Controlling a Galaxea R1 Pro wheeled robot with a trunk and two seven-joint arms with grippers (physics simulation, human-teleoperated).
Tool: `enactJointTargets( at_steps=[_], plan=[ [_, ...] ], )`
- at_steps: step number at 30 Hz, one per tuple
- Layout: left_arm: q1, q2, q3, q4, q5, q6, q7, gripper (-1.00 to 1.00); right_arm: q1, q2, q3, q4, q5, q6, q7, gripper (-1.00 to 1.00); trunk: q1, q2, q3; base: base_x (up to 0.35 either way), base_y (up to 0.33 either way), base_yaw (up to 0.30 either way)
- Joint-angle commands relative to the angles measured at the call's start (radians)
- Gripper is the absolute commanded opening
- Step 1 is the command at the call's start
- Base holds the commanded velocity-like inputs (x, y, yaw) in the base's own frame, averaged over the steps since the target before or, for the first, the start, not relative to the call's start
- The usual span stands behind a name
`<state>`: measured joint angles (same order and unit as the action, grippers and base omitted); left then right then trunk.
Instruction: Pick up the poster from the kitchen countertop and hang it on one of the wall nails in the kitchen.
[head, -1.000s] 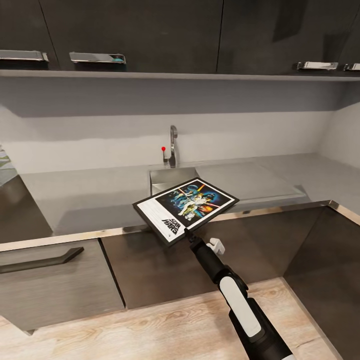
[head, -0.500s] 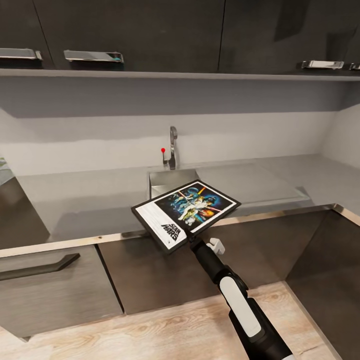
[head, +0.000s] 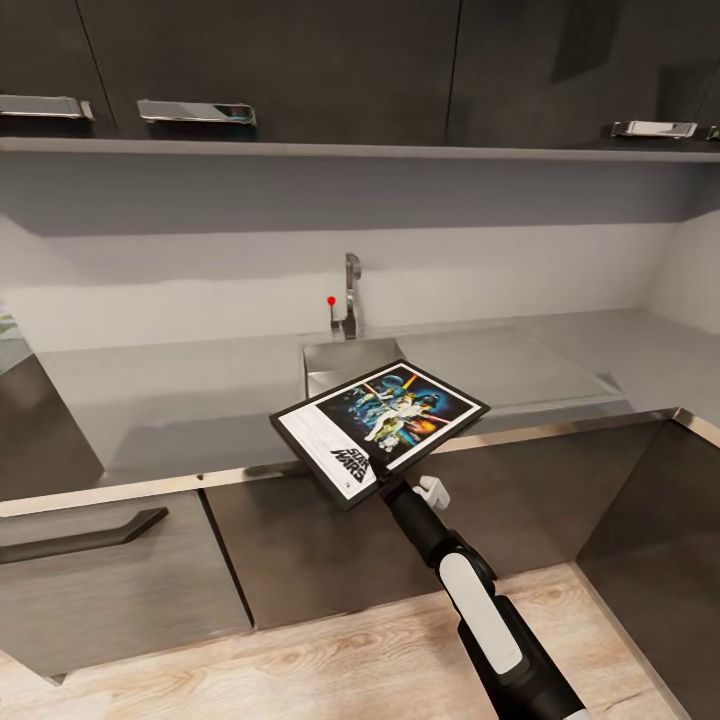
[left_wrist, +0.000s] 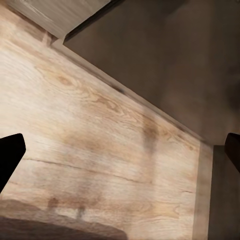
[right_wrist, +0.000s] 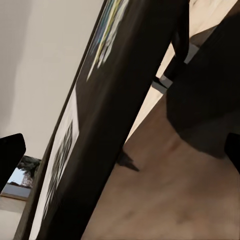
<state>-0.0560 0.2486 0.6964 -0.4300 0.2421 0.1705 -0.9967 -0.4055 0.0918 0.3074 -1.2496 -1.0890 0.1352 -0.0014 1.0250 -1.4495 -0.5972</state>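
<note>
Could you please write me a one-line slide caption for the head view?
The right gripper holds the framed poster face up over the countertop's front edge, in front of the sink and tap.

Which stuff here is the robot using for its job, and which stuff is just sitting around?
For the job:
- the poster, held at its edge by the right gripper
- the kitchen countertop, where it came from

Just there:
- the tap with a red dot
- the sink
- the upper cupboards
- the wooden floor
</note>
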Motion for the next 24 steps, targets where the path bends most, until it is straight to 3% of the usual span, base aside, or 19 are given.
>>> enactJointTargets(
  at_steps=[1,24],
  plan=[
    [-0.001,0.0,0.003,0.0,0.003,0.01,-0.004,1.0,-0.001,0.0,-0.001,-0.001,-0.008,0.003,0.0,1.0,0.0,-0.001,-0.001,0.0,0.012,0.0],
    [-0.001,0.008,0.004,0.001,0.003,0.01,-0.004,1.0,0.0,0.0,-0.001,-0.001,-0.008,0.004,0.0,1.0,0.0,-0.001,-0.001,-0.02,-0.008,0.0]
  ],
)
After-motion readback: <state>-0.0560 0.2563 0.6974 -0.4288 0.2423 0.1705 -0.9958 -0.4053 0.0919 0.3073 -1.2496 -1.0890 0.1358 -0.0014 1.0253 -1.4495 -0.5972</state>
